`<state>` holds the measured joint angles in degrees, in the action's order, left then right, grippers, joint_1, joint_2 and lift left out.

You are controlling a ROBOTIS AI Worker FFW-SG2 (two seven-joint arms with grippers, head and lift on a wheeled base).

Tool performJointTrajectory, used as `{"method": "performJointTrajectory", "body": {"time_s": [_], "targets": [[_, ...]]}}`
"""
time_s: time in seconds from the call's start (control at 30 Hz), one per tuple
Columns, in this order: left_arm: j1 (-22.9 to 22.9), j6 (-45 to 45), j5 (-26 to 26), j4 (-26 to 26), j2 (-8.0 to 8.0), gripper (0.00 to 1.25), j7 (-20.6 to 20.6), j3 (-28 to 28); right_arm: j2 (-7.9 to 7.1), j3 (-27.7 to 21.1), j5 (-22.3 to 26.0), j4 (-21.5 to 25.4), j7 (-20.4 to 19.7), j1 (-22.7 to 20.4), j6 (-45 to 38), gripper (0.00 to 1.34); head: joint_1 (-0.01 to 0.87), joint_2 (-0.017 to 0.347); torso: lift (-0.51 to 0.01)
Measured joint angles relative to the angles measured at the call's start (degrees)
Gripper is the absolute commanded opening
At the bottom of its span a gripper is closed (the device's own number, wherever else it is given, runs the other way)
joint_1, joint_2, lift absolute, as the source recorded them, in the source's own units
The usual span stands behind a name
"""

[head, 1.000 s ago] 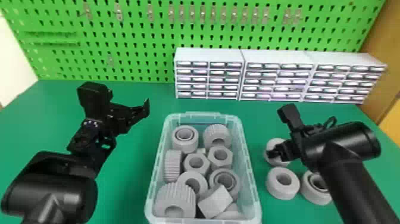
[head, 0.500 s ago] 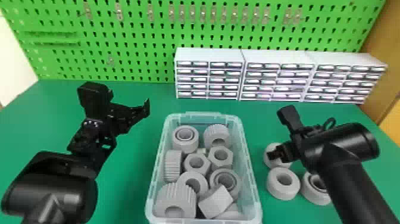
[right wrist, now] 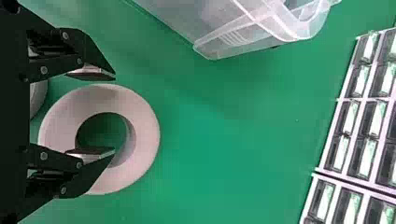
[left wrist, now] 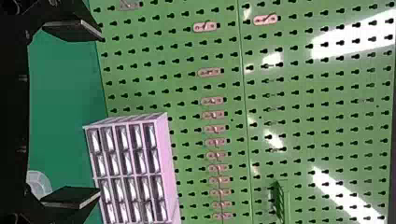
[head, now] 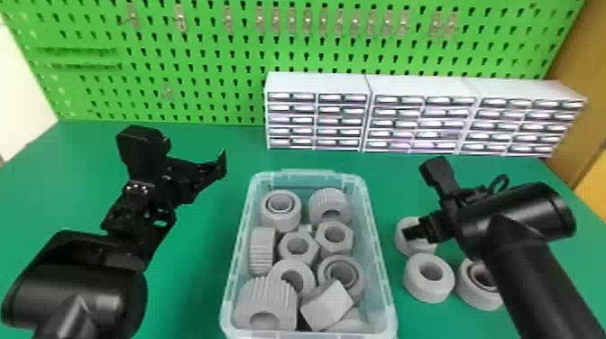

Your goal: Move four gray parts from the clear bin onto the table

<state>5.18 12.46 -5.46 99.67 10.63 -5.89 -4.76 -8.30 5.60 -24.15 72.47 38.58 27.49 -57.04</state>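
The clear bin [head: 383,288] stands mid-table, holding several gray rings, nuts and ribbed parts. To its right on the table are three gray parts: a rear ring [head: 408,247], a front ring [head: 428,295] and a double-walled ring [head: 473,293]. My right gripper [head: 417,232] is over the rear ring; in the right wrist view that gray ring [right wrist: 144,121] lies between and below the open fingers of my right gripper [right wrist: 114,114], one fingertip over its hole. My left gripper [head: 221,164] is parked left of the bin; in the left wrist view the left gripper [left wrist: 100,114] stands open, nothing between its fingers.
White drawer cabinets [head: 369,81] line the back of the green table [head: 203,270], against a green pegboard [head: 203,90]. In the right wrist view, a corner of the clear bin [right wrist: 219,44] stands beside the ring.
My right gripper has shifted slightly over the rear ring. The left arm and the bin's contents look unchanged.
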Motion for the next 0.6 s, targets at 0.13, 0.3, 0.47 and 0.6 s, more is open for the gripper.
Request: {"method": "performJointTrajectory", "body": {"time_s": [0.13,0.3,0.47,0.6], "targets": [[0.0,0.0,0.0,0.0,0.0,1.14,0.0,0.0,-0.1,0.5,-0.7,2.2,0.0,0.2,-0.4,0.81,0.678,0.034,-0.05],[0.0,0.0,0.0,0.0,0.0,1.14,0.0,-0.1,-0.14,1.6,-0.9,7.9,0.0,0.3,-3.9,0.82,0.678,0.034,-0.05],[-0.2,0.0,0.0,0.0,-0.05,1.14,0.0,-0.1,-0.25,4.2,-0.8,15.6,0.1,0.9,-10.7,0.82,0.678,0.034,-0.05],[-0.2,0.0,0.0,0.0,-0.18,1.14,0.0,0.0,-0.12,6.9,-0.7,20.5,0.1,1.5,-14.7,0.82,0.678,0.034,-0.05]]}}
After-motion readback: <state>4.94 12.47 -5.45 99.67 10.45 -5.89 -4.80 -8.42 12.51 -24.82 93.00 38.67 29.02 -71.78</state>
